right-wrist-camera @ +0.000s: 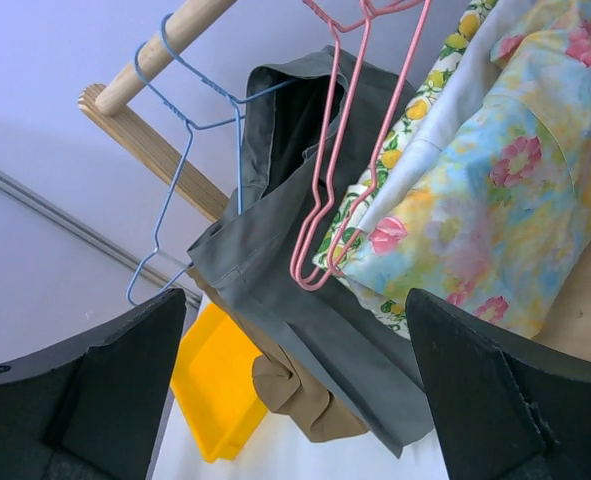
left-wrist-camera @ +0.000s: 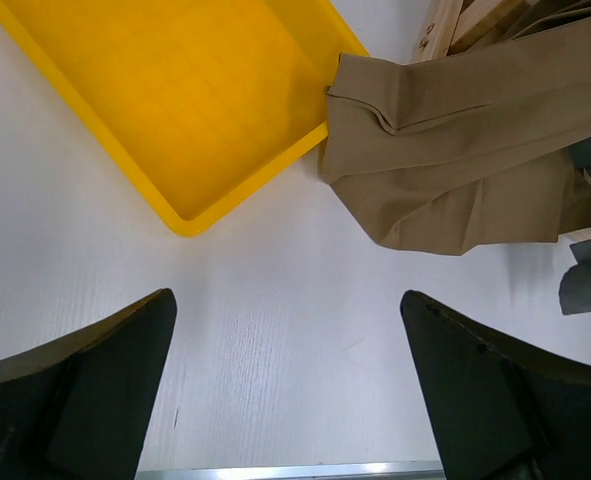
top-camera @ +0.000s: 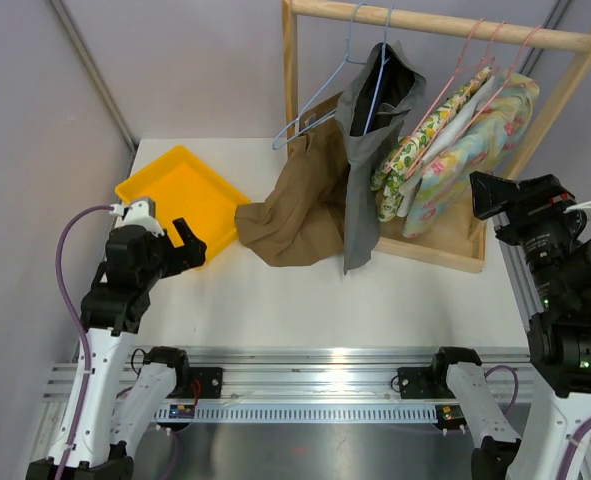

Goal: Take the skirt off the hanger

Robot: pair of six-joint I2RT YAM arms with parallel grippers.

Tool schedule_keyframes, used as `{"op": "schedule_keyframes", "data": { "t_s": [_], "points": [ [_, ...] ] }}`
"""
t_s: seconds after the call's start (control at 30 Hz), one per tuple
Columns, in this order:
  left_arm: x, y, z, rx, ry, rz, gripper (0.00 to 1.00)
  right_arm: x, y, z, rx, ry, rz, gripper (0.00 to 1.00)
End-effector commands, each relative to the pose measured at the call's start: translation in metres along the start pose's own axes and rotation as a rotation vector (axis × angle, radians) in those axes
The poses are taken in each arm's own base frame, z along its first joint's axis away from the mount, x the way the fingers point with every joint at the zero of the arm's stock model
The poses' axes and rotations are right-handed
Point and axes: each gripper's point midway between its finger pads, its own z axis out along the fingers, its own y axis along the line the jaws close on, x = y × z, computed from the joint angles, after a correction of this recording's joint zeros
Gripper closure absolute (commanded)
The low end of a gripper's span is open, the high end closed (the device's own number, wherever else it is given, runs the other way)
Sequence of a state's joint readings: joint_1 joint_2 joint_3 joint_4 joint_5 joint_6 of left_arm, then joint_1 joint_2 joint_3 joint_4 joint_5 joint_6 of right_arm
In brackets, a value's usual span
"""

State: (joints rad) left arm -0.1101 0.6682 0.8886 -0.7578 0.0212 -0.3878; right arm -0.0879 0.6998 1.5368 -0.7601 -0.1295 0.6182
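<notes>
Saw white bench [top-camera: 305, 300], grey walls [top-camera: 35, 150]; yellow tray [top-camera: 175, 190] upper left, brown skirt [top-camera: 295, 215] slumped beside. Held left hand [left-wrist-camera: 285, 300] and right hand [right-wrist-camera: 295, 295] wide, empty.

The brown skirt [top-camera: 293, 205] — its right edge — lies hidden behind the grey garment [top-camera: 360, 200].

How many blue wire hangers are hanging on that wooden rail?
2. One blue wire hanger hangs near the left end of the wooden rail, holding the crumpled brown cloth; the other, beside it, carries the grey garment. Fabric may hide more.
</notes>
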Motion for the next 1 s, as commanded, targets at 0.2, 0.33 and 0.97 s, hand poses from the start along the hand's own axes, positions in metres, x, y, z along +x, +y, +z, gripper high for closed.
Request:
{"op": "schedule_keyframes", "data": {
  "t_s": [0.2,0.33,0.97],
  "points": [
    [-0.003,-0.005,-0.004,0.021,-0.028,0.035,0.01,-0.039,0.005,-0.021,-0.015,-0.228,-0.057,0.00],
    [-0.003,-0.006,-0.004,0.023,-0.027,0.036,0.01,-0.040,-0.015,0.001,0.119,-0.169,-0.068,0.01],
    [-0.006,-0.004,-0.007,0.015,-0.054,0.040,0.01,-0.015,-0.044,0.131,0.169,-0.002,-0.069,0.19]
  ]
}}
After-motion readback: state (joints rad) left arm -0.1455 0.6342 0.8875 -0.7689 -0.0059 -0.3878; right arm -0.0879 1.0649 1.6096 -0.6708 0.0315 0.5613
